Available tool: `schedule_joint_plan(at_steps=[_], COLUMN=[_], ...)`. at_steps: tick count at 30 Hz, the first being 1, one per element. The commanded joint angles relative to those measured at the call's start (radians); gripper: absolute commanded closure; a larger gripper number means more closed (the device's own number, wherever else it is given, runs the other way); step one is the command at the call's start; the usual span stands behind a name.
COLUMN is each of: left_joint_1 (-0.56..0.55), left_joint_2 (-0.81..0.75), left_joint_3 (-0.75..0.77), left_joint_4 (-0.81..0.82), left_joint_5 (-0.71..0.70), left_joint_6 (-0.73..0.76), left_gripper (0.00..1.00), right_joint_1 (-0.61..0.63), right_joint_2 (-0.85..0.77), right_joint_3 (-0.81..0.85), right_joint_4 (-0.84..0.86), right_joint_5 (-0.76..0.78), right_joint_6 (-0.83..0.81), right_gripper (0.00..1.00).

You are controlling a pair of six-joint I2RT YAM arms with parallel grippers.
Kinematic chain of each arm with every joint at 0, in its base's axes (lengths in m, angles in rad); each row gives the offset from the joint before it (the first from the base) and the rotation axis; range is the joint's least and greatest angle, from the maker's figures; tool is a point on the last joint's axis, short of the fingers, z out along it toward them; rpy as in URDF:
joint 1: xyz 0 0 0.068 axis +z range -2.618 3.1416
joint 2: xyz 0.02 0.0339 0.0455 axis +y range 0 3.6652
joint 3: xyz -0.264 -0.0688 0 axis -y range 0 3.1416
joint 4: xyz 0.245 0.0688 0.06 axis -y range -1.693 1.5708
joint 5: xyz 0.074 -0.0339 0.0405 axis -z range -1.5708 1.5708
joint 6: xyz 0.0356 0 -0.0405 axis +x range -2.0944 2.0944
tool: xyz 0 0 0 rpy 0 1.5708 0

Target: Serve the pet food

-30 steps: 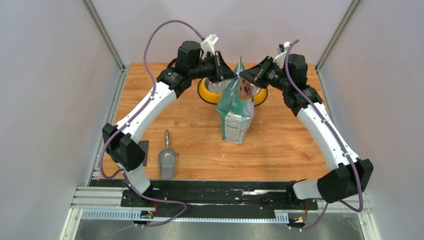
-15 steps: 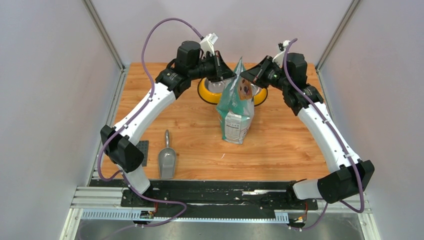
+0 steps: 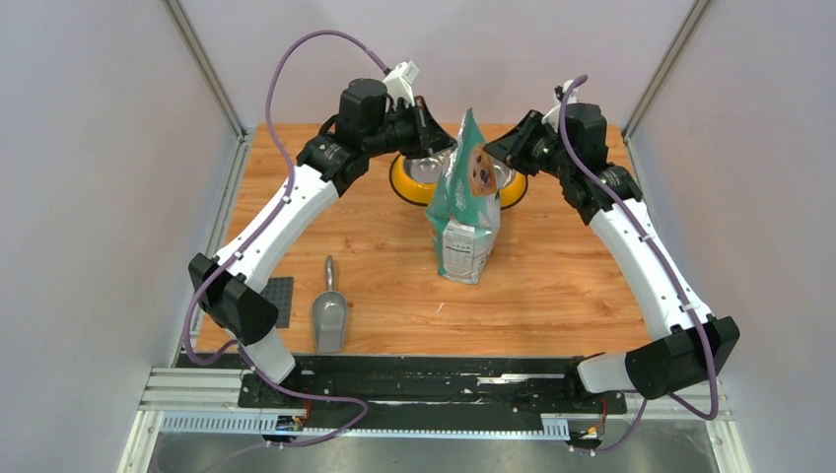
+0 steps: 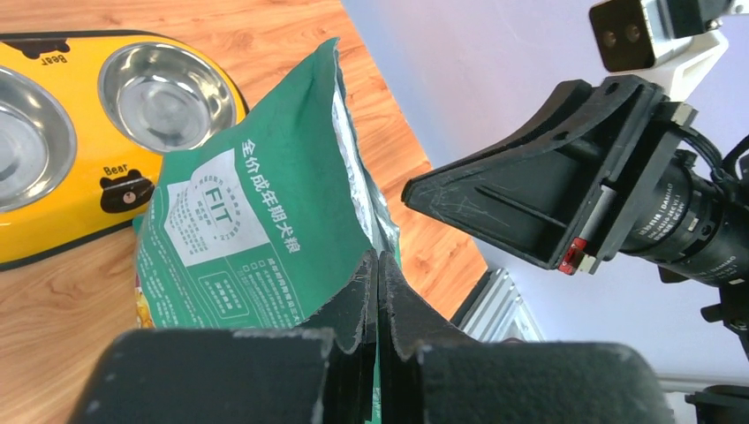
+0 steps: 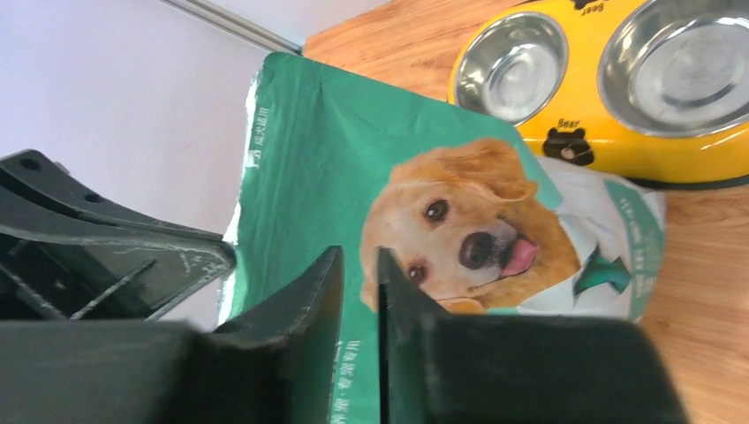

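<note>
Left gripper (image 4: 378, 261) is pinched shut on the top edge of the green bag (image 3: 463, 212), on the bag's left side. Right gripper (image 5: 360, 258) is on the bag's right side, high up. Its two fingers (image 5: 309, 296) have a thin gap, and green bag shows in that gap. I cannot tell if it is pinching the bag or just beside it.

The bag stands up in the middle of the table (image 3: 552, 286). The pet food cannot be seen. I think it is inside the bag. Just past the bag, on the far side, is the yellow feeder (image 3: 402, 183) with two shiny bowls (image 4: 163, 84). Both bowls are empty. The grey scoop (image 3: 329, 317) lies near the front left, well apart from the bag, and nothing touches it.

So the job looks like it is just starting. The bag's top is being handled. No food is out yet, and it has yet to go into a bowl.

Only the top view shows the scoop and both whole arms. Both wrist views show the silver lining along the bag's top edge. Only the right wrist view shows the dog's face up close.
</note>
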Motion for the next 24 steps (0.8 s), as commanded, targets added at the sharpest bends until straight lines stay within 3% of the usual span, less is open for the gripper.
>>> schedule_joint_plan(at_steps=[1, 3, 5, 24], left_joint_1=[0.008, 0.009, 0.008, 0.008], left_joint_2=[-0.032, -0.030, -0.028, -0.025], left_joint_3=[-0.008, -0.013, -0.018, -0.027], left_joint_4=[-0.003, -0.004, -0.003, 0.001], left_joint_5=[0.003, 0.012, 0.020, 0.085], left_joint_6=[0.034, 0.029, 0.025, 0.014], left_gripper=[1.00, 1.00, 1.00, 1.00], right_joint_1=[0.002, 0.002, 0.002, 0.004], right_joint_2=[-0.019, -0.039, -0.050, 0.077], right_joint_3=[0.043, 0.024, 0.009, 0.081], right_joint_4=[0.044, 0.089, 0.122, 0.110], right_joint_5=[-0.077, -0.121, -0.145, -0.138], right_joint_6=[-0.002, 0.029, 0.056, 0.120], right_gripper=[0.65, 0.45, 0.38, 0.41])
